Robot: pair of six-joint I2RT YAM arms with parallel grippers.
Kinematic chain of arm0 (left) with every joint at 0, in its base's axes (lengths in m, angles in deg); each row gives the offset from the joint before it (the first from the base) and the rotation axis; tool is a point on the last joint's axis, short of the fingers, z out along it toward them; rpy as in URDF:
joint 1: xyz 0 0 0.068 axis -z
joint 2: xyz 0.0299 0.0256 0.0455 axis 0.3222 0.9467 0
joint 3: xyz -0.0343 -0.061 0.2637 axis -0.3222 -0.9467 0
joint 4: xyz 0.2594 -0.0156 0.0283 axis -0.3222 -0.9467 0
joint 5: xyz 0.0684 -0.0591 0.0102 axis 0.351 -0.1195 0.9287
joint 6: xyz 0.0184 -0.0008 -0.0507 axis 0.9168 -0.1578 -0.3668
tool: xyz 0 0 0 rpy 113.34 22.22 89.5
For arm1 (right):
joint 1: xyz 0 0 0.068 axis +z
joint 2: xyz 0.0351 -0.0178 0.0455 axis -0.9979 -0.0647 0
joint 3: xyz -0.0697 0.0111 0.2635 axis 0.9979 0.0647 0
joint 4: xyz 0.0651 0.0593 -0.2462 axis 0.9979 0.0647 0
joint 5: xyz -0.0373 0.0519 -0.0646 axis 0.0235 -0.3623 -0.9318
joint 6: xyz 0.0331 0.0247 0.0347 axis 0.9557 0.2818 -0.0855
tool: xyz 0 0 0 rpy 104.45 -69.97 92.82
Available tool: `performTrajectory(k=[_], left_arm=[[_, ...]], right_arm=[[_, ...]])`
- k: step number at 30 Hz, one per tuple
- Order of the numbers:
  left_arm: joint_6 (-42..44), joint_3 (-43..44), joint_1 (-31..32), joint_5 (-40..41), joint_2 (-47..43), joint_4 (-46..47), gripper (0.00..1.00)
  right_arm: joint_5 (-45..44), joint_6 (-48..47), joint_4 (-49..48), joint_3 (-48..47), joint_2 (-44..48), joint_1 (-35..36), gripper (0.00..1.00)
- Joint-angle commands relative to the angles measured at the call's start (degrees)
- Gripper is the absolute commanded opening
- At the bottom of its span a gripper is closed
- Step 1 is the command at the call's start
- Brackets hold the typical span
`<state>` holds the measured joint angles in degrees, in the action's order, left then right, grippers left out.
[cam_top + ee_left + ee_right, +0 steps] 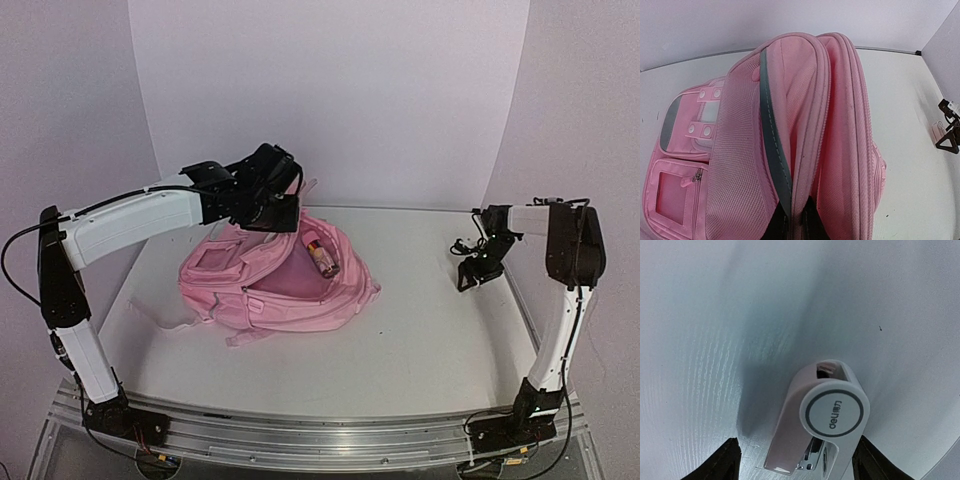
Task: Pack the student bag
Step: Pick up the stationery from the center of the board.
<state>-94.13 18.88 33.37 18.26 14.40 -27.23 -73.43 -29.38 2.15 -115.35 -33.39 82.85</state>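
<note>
As it lies open | student bag (268,298); small bottle (322,255) inside its mouth

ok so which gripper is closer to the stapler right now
Right. The right gripper hangs over the stapler, open fingers either side of it. The left gripper is far across the table, shut on the student bag at its upper edge.

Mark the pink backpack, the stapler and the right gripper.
pink backpack (218,290): top external view, front pocket fabric.
stapler (834,413): right wrist view, round logo cap.
right gripper (797,442): right wrist view, midway between fingertips, over the stapler body.
</note>
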Motion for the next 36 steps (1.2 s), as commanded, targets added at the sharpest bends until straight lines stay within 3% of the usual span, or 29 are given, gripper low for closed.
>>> performTrajectory(k=[1, 4, 9, 11, 13, 18, 23, 30, 36], left_arm=[[1.81, 3.08, -1.19, 4.14, 0.50, 1.91, 0.00], [1.91, 3.13, -1.19, 4.02, 0.72, 1.94, 0.00], [1.95, 3.11, -1.19, 3.27, 0.77, 2.39, 0.00], [2.02, 3.06, -1.19, 3.01, 0.85, 2.55, 0.00], [2.16, 3.16, -1.19, 2.92, 0.96, 2.48, 0.00], [2.18, 3.19, -1.18, 3.03, 0.96, 2.23, 0.00], [2.13, 2.82, -1.18, 3.27, 0.04, 2.87, 0.00], [2.07, 2.23, -1.18, 3.44, -1.85, 3.36, 0.00], [1.77, 2.07, -1.19, 2.97, -2.24, 3.63, 0.00]], right_arm=[[0.51, 1.35, 0.87, -1.49, -0.86, 0.10, 0.62], [-1.51, 2.46, 0.76, -2.42, -1.68, 0.10, 0.50], [-1.71, 2.84, 0.33, -2.35, -2.27, 0.10, 0.42], [-1.17, 3.13, -0.17, -2.27, -2.19, 0.12, 0.29], [0.03, 3.60, -0.52, -2.23, -1.86, 0.16, 0.23], [5.96, 7.12, -0.58, -1.26, 2.21, 0.41, 0.22], [20.04, 17.70, -2.45, 0.69, 11.13, 3.68, 0.22], [32.82, 33.49, -9.65, 2.73, 17.96, 21.57, 0.23], [31.87, 38.96, -14.12, -3.50, 13.59, 33.41, 0.22]])
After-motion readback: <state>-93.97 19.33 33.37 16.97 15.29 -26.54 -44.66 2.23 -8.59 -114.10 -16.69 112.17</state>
